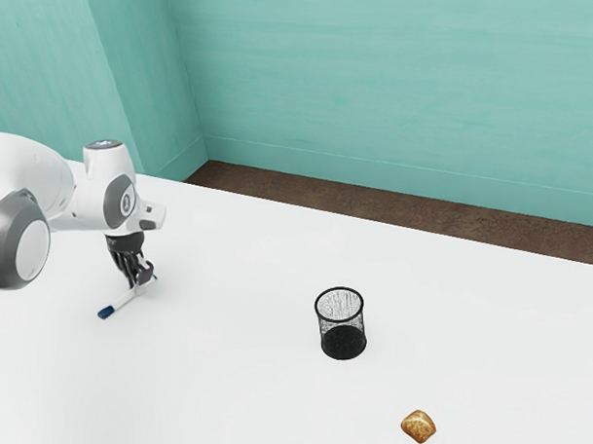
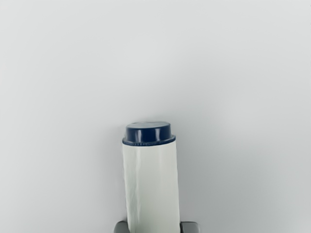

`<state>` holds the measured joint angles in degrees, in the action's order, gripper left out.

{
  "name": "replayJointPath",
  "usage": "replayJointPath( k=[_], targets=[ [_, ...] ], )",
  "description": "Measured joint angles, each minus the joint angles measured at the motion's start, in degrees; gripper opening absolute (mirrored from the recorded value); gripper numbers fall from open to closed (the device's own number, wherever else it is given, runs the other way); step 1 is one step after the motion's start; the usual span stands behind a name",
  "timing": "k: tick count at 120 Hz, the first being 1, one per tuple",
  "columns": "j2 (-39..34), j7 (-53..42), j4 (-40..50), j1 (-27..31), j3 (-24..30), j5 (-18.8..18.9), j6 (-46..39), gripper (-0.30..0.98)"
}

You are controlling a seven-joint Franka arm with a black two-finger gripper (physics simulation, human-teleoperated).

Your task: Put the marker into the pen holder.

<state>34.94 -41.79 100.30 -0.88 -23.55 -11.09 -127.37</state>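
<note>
At the exterior view's left, my gripper (image 1: 139,284) points down over the white marker (image 1: 125,300), holding it around the middle of its barrel. The marker lies level, at or close to the tabletop, with its blue cap toward the near side. In the wrist view both fingertips of the gripper (image 2: 154,227) press against the sides of the marker (image 2: 152,182), whose dark blue end points away from the hand. The black mesh pen holder (image 1: 344,341) stands upright near the middle of the table, well apart from the marker.
A small golden-brown object (image 1: 419,426) lies on the white table (image 1: 234,380), beyond the pen holder toward the exterior view's lower right. Behind the table's far edge are a brown floor and a teal wall.
</note>
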Motion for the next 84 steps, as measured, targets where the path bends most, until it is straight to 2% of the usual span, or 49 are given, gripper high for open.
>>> replayJointPath(
  k=[30, 52, 68, 84],
  targets=[
    [-2.88, -0.37, 0.93, -0.22, 0.08, -0.65, -1.60, -0.02],
    [-9.97, 0.51, 4.92, -0.36, 3.05, -3.48, -11.70, -0.04],
    [-15.74, 1.68, 6.18, -0.39, 5.94, -4.05, -19.76, -0.05],
    [-19.09, 2.61, 6.87, -0.39, 8.45, -4.28, -24.24, -0.06]
  ],
)
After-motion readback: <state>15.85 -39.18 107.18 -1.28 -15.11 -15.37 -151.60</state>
